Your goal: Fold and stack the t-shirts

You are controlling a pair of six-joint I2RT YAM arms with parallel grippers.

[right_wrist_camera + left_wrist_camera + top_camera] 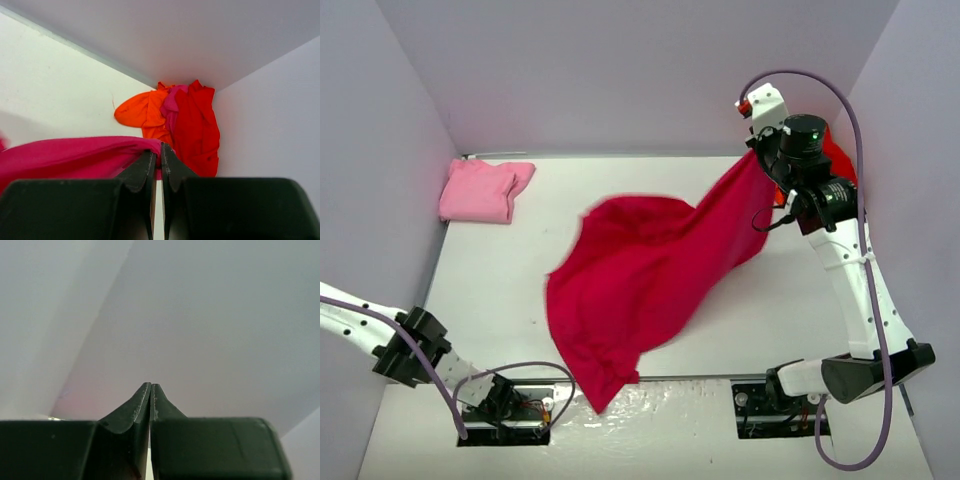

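The crimson-magenta t-shirt (640, 270) hangs from my right gripper (760, 150) at the back right and drapes diagonally down across the table to the near edge. In the right wrist view my right gripper (160, 146) is shut on a corner of this shirt (75, 155). The orange shirt (145, 112) and the red shirt (200, 125) lie crumpled in the far right corner. The light pink shirt (485, 188) lies folded at the back left. My left gripper (150, 386) is shut and empty, facing a bare wall; it is outside the top view.
Pale lavender walls enclose the table (500, 270) on three sides. The left arm's elbow (410, 345) sits low at the near left. The red shirt (838, 155) shows behind the right arm. The arm bases stand at the near edge.
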